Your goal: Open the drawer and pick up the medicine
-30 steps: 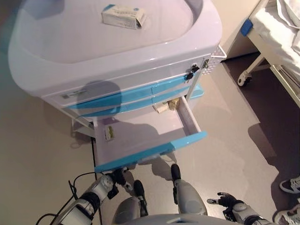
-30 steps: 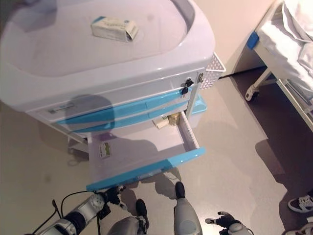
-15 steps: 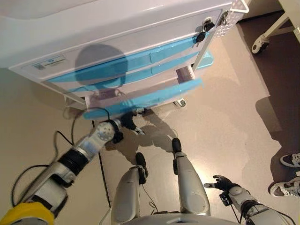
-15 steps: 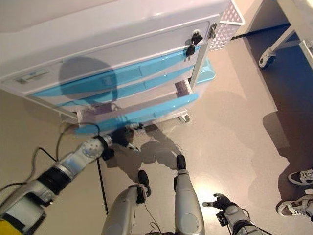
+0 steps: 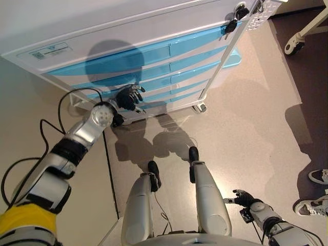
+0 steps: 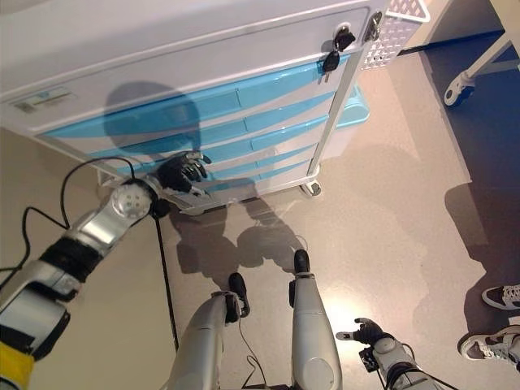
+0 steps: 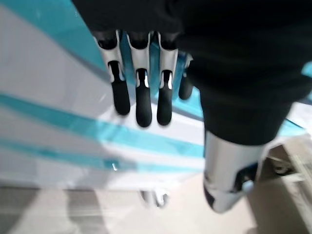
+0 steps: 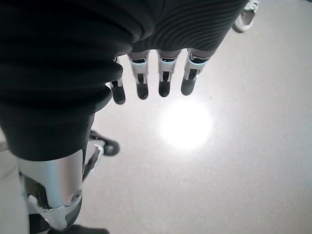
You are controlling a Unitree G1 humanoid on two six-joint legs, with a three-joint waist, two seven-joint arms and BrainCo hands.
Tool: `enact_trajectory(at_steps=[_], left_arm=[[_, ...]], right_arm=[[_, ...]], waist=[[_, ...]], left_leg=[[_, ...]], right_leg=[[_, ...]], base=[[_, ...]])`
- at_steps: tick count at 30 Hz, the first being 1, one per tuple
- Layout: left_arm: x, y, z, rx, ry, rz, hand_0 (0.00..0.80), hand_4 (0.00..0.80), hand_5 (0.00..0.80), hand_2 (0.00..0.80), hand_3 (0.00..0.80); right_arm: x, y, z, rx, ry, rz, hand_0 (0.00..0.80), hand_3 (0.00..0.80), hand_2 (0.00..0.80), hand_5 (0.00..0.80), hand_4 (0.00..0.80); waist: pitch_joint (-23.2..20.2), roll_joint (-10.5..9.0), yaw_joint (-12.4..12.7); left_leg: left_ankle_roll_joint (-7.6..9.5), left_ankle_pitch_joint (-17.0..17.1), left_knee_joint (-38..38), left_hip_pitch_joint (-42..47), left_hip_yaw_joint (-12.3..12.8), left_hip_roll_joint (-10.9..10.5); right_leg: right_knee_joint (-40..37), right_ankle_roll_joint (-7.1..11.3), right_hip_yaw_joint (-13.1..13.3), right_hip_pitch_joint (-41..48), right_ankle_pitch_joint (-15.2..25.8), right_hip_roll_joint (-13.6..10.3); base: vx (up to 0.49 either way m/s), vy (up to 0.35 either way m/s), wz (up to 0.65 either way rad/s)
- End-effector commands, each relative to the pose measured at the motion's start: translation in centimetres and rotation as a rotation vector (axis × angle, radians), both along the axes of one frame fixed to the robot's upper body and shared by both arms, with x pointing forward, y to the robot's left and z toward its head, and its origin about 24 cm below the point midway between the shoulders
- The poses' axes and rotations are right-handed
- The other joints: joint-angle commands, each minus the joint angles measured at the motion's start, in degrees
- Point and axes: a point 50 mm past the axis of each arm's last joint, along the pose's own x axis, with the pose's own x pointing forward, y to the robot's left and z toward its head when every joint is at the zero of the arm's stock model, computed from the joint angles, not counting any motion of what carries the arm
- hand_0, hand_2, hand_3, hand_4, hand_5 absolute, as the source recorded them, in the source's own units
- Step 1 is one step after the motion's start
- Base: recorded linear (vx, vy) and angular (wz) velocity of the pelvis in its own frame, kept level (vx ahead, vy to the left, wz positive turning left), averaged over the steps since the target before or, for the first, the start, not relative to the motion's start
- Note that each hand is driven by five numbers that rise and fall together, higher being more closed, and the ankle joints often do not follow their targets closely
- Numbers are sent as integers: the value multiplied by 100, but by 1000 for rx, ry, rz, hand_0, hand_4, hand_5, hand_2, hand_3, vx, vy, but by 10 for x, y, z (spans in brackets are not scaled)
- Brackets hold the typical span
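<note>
L hand point(image 5: 129, 98) fingers straight at cabinet point(image 5: 154, 31) w/ maybe 4 blue drawers point(image 5: 169, 69); R hand point(image 5: 245, 198) relaxed.

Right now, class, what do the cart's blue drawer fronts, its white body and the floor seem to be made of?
Blue drawer fronts: probably moulded plastic, smooth and semi-glossy, with soft curved edges. White body: likely plastic or coated panel, smooth, faint sheen. Floor: looks like vinyl sheet, seamed and dull, though it mirrors a bright light spot in the right wrist view.

Grey floor point(image 5: 246, 133) — wheeled cart point(image 5: 154, 56), seemingly.
</note>
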Motion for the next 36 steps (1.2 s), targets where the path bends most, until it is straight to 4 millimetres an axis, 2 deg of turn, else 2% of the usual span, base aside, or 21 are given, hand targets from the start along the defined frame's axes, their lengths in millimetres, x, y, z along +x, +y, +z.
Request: enact_trajectory(at_steps=[1, 3, 4, 7, 15, 16, 17, 18, 20, 21, 22, 23, 24, 30, 33, 36], left_arm=[[13, 45, 58, 37, -253, 243, 0, 0, 0, 0, 0], [13, 45, 58, 37, -254, 243, 0, 0, 0, 0, 0], [17, 52, 62, 99, -270, 300, 0, 0, 0, 0, 0], [21, 58, 64, 146, -269, 352, 0, 0, 0, 0, 0], [22, 55, 63, 136, -263, 336, 0, 0, 0, 0, 0], [19, 54, 55, 89, -248, 325, 0, 0, 0, 0, 0], [16, 55, 35, -30, -195, 331, 0, 0, 0, 0, 0], [16, 55, 35, -30, -195, 331, 0, 0, 0, 0, 0], [10, 55, 7, -192, -122, 349, 0, 0, 0, 0, 0], [8, 51, -2, -265, -102, 345, 0, 0, 0, 0, 0], [8, 51, -3, -265, -102, 345, 0, 0, 0, 0, 0], [-4, 50, -36, -440, -24, 364, 0, 0, 0, 0, 0], [-4, 50, -36, -440, -24, 365, 0, 0, 0, 0, 0], [-61, 62, -128, -772, 166, 535, 0, 0, 0, 0, 0], [-92, 64, -167, -853, 266, 626, 0, 0, 0, 0, 0], [-121, 71, -195, -862, 350, 710, 0, 0, 0, 0, 0]], right_arm=[[-18, -8, -4, -21, 43, 13, 0, 0, 0, 0, 0], [-18, -8, -4, -21, 43, 13, 0, 0, 0, 0, 0], [-18, -6, -5, -21, 44, 18, 0, 0, 0, 0, 0], [-18, -6, -5, -26, 46, 27, 0, 0, 0, 0, 0], [-19, -4, -6, -28, 52, 43, 0, 0, 0, 0, 0], [-20, -3, -7, -25, 56, 46, 0, 0, 0, 0, 0], [-22, -2, -8, -22, 66, 49, 0, 0, 0, 0, 0], [-22, -2, -8, -23, 66, 49, 0, 0, 0, 0, 0], [-23, 0, -9, -24, 72, 49, 0, 0, 0, 0, 0], [-23, 0, -9, -26, 73, 46, 0, 0, 0, 0, 0], [-23, 0, -9, -26, 73, 47, 0, 0, 0, 0, 0], [-22, 0, -9, -31, 66, 32, 0, 0, 0, 0, 0], [-22, 0, -9, -31, 67, 32, 0, 0, 0, 0, 0], [-26, 4, -11, -12, 43, -10, 0, 0, 0, 0, 0], [-32, 6, -14, -1, 52, -34, 0, 0, 0, 0, 0], [-41, 6, -18, 5, 73, -52, 0, 0, 0, 0, 0]], waist=[[-406, -65, -86], [-407, -65, -84], [-420, -96, -105], [-441, -121, -148], [-536, -120, -149], [-562, -114, -116], [-579, -117, -95], [-577, -115, -99], [-598, -116, -67], [-608, -112, -50], [-606, -111, -53], [-616, -111, 7], [-612, -111, 4], [-773, -142, 139], [-990, -144, 203], [-1236, -168, 280]], left_leg=[[155, -201, 5, 1, 50, -176], [155, -202, 6, -2, 51, -175], [153, -211, 70, -67, 54, -143], [147, -201, 83, -112, 20, -136], [107, -95, -121, -9, -26, -115], [88, -39, -253, 82, -68, -121], [65, 27, -403, 194, -119, -146], [65, 29, -406, 198, -121, -147], [30, 123, -634, 361, -176, -181], [15, 168, -733, 434, -209, -189], [15, 169, -736, 438, -211, -190], [-24, 296, -1077, 731, -284, -231], [-24, 298, -1081, 737, -285, -232], [-120, 671, -2101, 1649, -499, -313], [-182, 903, -2698, 2156, -599, -310], [-221, 1046, -3112, 2587, -630, -250]], right_leg=[[202, 261, 170, -15, -316, -23], [203, 261, 171, -17, -317, -22], [241, 261, 175, -79, -323, -6], [258, 258, 159, -104, -329, 4], [93, 271, 102, 8, -244, 29], [-20, 276, 57, 110, -208, 28], [-157, 277, 13, 237, -155, 21], [-160, 277, 11, 242, -154, 20], [-357, 285, -50, 432, -83, 3], [-440, 283, -95, 520, -54, -8], [-443, 283, -97, 525, -53, -9], [-752, 286, -196, 864, 52, -23], [-755, 286, -198, 871, 53, -24], [-1660, 303, -478, 1903, 287, -4], [-2149, 313, -645, 2443, 360, 52], [-2515, 320, -790, 2905, 399, 110]], base=[[-38, -2, -2], [-21, -6, -6], [-29, -19, -8], [-22, -16, -11], [4, -16, -4], [20, -53, 13], [20, -53, 23], [10, -46, 20], [12, -37, -2], [0, 0, 0], [30, -55, 13], [25, -42, 20], [38, -62, 15], [81, -65, 11], [136, -77, 35], [141, -73, 33]])
